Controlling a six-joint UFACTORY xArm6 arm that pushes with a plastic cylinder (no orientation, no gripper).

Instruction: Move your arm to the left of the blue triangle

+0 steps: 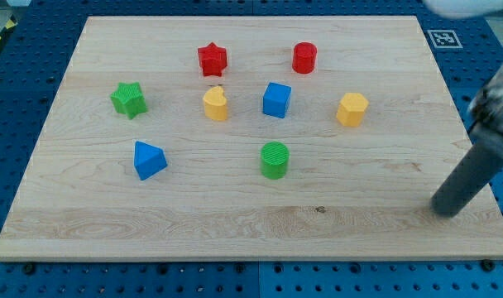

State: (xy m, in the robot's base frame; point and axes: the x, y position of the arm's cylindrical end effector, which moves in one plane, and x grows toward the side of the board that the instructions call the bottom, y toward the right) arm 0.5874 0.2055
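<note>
The arm has no jaws, only a dark rod; nothing is gripped. My tip (446,211) rests on the wooden board (376,207) near its right edge, touching no block. The rod's upper part is blurred and cut off at the view's right edge.

The blue triangle (149,160) sits at lower left, well apart from my tip, with the green cylinder (275,159) between them. The green star (128,99) lies above the triangle. The nearest block to my tip is the yellow hexagon (352,108).
</note>
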